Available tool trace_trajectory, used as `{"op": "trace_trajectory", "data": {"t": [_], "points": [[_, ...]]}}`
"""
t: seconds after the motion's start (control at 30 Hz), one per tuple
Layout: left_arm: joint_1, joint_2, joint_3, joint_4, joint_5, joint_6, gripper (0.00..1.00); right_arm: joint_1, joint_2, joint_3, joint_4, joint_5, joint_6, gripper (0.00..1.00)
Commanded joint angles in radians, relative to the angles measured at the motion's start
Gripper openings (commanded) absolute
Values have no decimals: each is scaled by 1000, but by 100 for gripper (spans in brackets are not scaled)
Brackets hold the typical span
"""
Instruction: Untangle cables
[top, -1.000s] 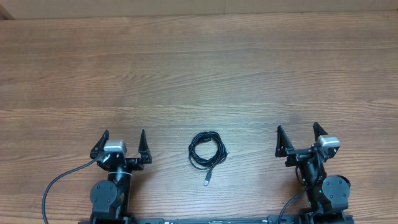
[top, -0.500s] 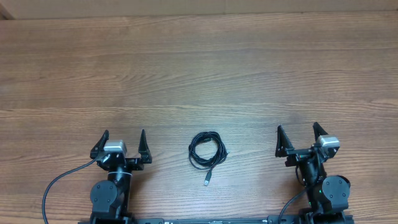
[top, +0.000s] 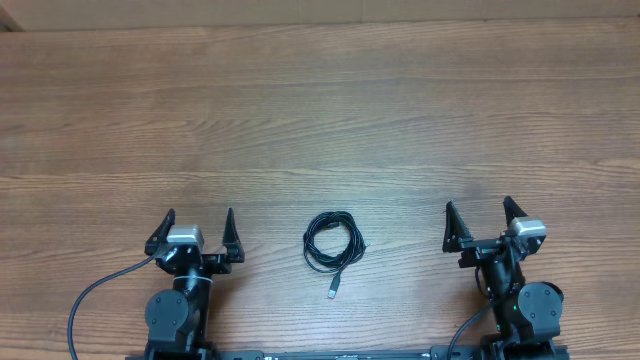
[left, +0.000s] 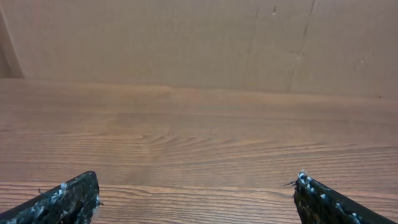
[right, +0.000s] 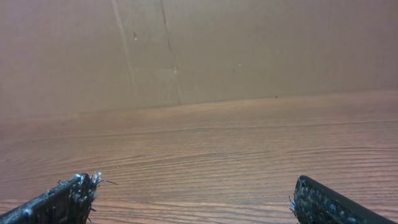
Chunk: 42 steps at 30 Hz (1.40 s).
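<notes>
A brown table (top: 320, 110) is showing darker, wavy wood grain running side to side. Near its front edge, thin cables (top: 332, 244) are looking black, one plug tip (top: 333, 292) glinting silvery. The left gripper (top: 198, 222) and right gripper (top: 479, 210) are appearing black, each wearing a light grey block (top: 184, 236). A cardboard wall (left: 186, 43) is showing plain tan.

Overhead view: straight down on the desk (top: 320, 120) from well above. Wrist views: low, close over the desk, behind the left end effector (left: 196, 186) and right end effector (right: 196, 186), facing the cardboard wall (left: 186, 37) beyond the desk. All three share the desk top.
</notes>
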Motion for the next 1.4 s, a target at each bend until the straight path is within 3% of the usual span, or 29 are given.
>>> {"op": "trace_trajectory", "data": {"t": [0.0,0.83,1.37], "points": [[5,-10,-13,4,-9,-14,100,3,-6,-10,5,10,-4,100],[5,-10,-13,4,-6,-15,100,3,-6,-10,5,10,-4,100],[5,-10,64,-58,121,-34,99,3,-6,-10,5,10,-4,100]]}}
